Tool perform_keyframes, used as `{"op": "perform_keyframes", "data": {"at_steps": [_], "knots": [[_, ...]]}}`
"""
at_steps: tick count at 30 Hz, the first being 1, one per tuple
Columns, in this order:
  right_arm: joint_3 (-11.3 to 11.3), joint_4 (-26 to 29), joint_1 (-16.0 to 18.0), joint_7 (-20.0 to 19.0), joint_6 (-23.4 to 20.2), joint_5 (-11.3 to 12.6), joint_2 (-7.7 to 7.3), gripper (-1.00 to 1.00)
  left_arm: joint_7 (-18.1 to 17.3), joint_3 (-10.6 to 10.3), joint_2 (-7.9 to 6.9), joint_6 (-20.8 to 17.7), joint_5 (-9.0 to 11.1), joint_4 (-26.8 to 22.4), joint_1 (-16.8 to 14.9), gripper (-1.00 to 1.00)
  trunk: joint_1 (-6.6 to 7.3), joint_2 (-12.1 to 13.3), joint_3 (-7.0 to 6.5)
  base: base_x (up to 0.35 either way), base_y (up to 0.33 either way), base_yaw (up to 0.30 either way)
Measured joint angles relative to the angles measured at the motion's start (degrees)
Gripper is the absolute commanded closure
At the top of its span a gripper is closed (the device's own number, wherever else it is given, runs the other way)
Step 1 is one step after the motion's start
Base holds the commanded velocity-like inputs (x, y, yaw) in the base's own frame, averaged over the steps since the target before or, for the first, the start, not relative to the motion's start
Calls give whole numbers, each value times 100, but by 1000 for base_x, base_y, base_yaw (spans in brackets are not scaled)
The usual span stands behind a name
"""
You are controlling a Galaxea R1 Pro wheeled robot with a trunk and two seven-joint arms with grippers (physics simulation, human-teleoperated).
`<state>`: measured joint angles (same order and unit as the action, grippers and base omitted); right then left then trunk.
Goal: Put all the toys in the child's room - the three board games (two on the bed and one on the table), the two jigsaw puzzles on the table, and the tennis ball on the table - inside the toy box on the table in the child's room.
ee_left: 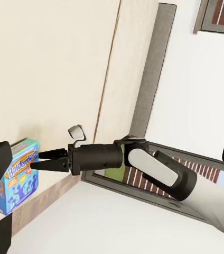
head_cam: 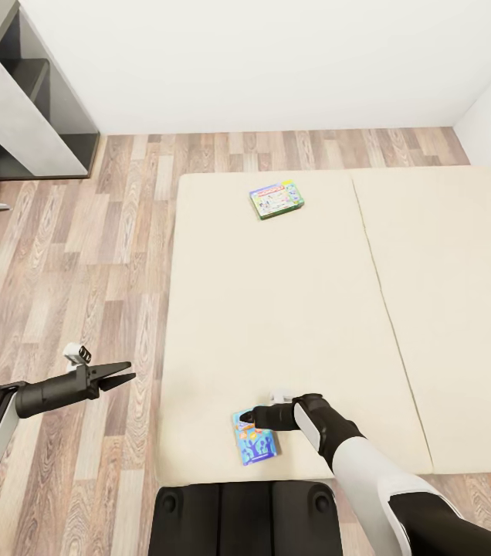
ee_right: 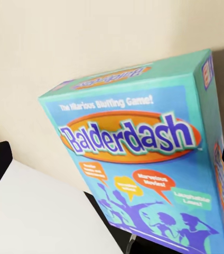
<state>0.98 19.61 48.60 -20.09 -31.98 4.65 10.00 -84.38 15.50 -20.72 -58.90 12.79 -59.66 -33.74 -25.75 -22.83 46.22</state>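
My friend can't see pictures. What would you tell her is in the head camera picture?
The robot's right gripper reaches down to a blue board game lying at the near edge of a cream bed. A green-bordered board game lies farther up the bed. The left gripper hangs open over the wood floor beside the bed.

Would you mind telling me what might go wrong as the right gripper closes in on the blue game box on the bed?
1. The blue game box lies near the mattress edge closest to the robot; a nudge from the right gripper could push it off onto the floor.
2. The gripper meets the box at one end, so a grasp there may let the flat box tilt or slip.
3. The soft mattress could give, spoiling the grip.
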Motion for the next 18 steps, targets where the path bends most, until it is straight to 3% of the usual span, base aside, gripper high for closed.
{"op": "perform_keyframes", "data": {"at_steps": [18], "knots": [[0, 0, 0, 0, 0, 0, 0, -100, 0, -1, 0, 0, 0, 0, 0, -100, 0, 0, 0, 0, 18, 0]]}}
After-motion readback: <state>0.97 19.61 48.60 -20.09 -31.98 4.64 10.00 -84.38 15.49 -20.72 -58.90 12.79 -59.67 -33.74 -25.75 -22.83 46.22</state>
